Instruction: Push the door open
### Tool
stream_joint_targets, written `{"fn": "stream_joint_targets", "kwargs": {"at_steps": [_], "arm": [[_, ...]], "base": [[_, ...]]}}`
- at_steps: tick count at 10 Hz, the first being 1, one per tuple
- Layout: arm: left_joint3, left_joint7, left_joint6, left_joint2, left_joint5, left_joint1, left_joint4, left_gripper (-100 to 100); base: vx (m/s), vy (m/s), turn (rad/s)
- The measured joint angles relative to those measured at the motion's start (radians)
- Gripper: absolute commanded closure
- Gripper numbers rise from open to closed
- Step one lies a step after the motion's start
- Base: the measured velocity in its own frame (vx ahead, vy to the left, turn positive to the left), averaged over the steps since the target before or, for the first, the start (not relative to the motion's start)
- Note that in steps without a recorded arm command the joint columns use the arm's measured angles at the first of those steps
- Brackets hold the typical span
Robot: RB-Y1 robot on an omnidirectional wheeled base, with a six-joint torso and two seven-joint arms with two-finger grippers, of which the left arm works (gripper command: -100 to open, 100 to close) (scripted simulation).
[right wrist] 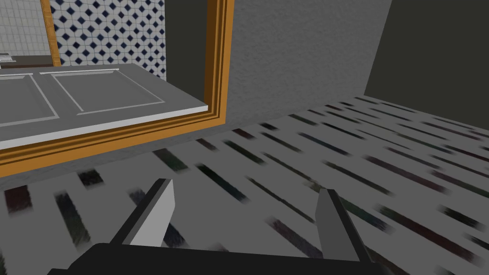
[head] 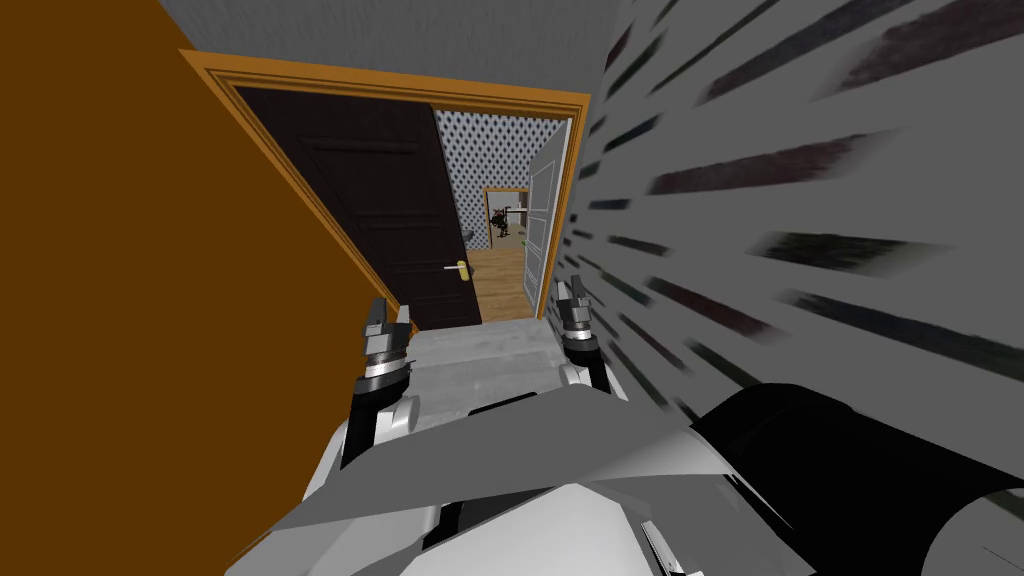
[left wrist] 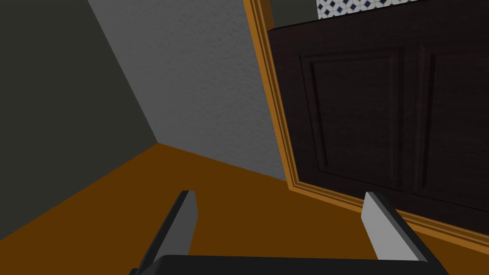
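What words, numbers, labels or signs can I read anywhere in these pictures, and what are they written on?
None: no words, numbers or signs can be read anywhere.
The dark brown panelled door and the white panelled door are plain.
The dark streaks on the grey wall are blurred dashes, not letters.
The blue-and-white wall bears only a diamond pattern.

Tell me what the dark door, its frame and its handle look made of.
Dark door: likely dark-stained wood, matt, with faint grain and raised panels. Frame: probably wood, orange-tan, with moulded grooves. Handle: perhaps brass, going by its yellow colour; too small to confirm.
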Motion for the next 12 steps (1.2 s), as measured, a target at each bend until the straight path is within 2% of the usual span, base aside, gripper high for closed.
{"fn": "stream_joint_targets", "kwargs": {"at_steps": [3,6,12], "arm": [[0.01,0.017,0.001,0.021,0.006,-0.041,0.077,-100],[0.015,0.028,-0.012,0.033,0.008,-0.068,0.146,-100],[0.027,0.052,-0.008,0.061,0.013,-0.155,0.3,-100]], "base": [[0.096,0.015,-0.04],[0.058,0.004,-0.029],[0.074,0.012,-0.032]]}}
